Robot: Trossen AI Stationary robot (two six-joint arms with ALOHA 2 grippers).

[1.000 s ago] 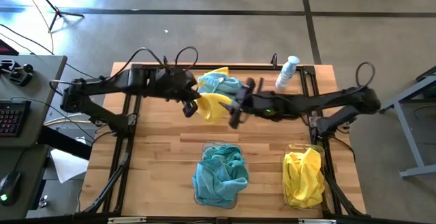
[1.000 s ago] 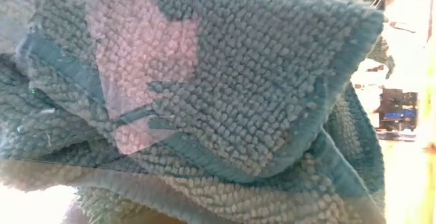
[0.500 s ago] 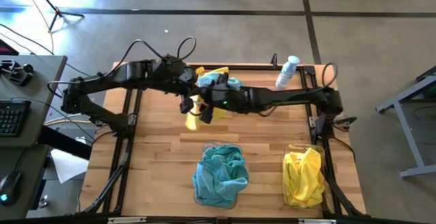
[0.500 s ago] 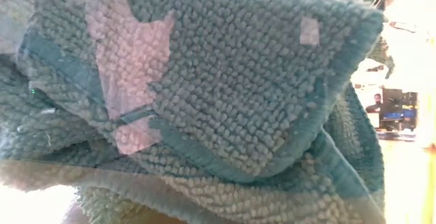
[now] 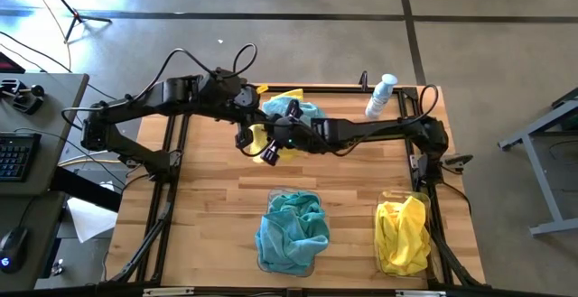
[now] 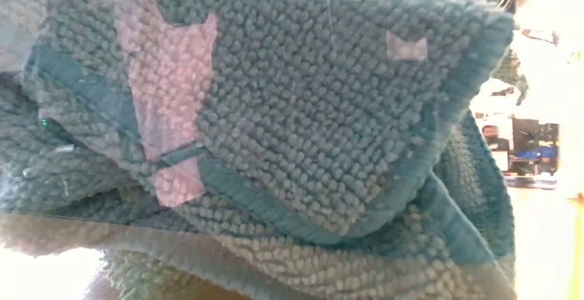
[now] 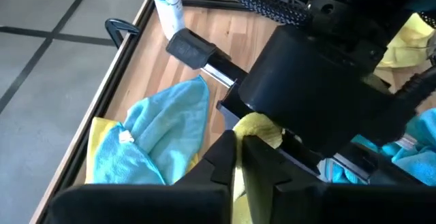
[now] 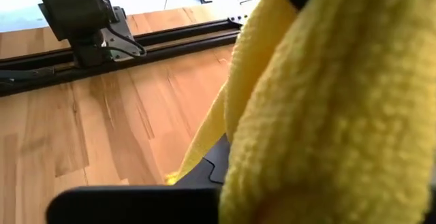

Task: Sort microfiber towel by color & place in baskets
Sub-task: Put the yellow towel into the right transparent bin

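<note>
My left gripper (image 5: 244, 139) is shut on a yellow towel (image 5: 259, 140) above the middle of the table. My right gripper (image 5: 269, 151) reaches across from the right, right up against that towel, which covers the right half of its wrist view (image 8: 327, 101). A loose pile of teal towel (image 5: 300, 112) and yellow towel (image 5: 287, 96) lies on the table's far side. One clear basket (image 5: 263, 261) at the near edge holds teal towels. Another (image 5: 397, 198) holds yellow ones. In the low view a teal towel (image 6: 292, 136) blocks almost everything. My left gripper pinches a bunched part of the yellow towel (image 7: 238, 157) between its two fingers. The towel is lifted off the table and runs on from the fingers under the right gripper's body, where its rest is hidden.
A white and blue spray bottle (image 5: 380, 97) stands at the far right, also in the left wrist view (image 7: 167, 3). A black metal frame (image 5: 172, 153) runs along the table's edges. Bare wood lies between the arms and the two baskets.
My right gripper has gone toward the table's left, up to the yellow towel that my left gripper holds. The towel, which hung spread between the grippers, is now bunched and largely covered by the right gripper. My left gripper has risen a little.
</note>
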